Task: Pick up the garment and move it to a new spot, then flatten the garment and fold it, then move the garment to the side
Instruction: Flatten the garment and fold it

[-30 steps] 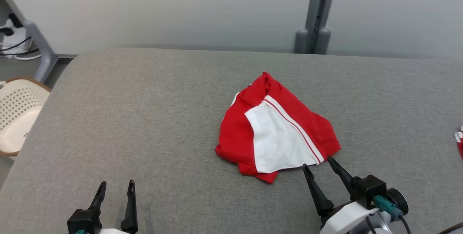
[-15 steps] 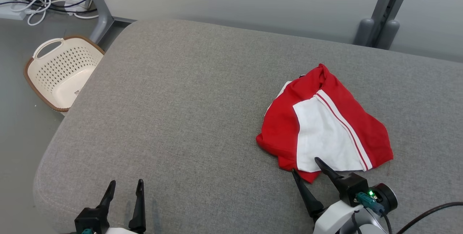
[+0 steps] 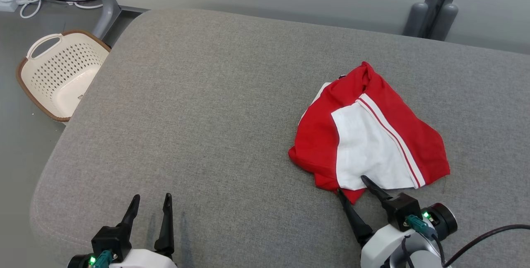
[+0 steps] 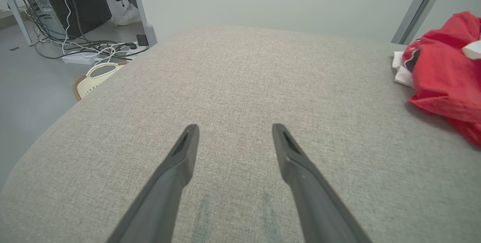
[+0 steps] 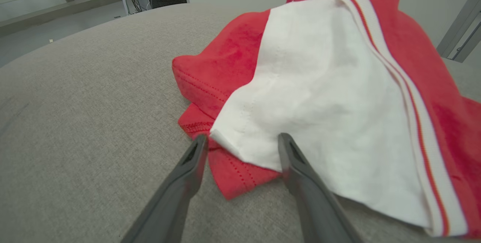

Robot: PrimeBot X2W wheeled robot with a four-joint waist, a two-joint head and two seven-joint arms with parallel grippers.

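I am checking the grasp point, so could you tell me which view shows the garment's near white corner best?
The right wrist view: the white corner lies large between the open right hand's fingers. The head view shows the whole garment, with that corner small beside the hand. The left wrist view shows the garment's red side.

Head overhead, wrists low, sharing garment point(image 3: 372, 152)
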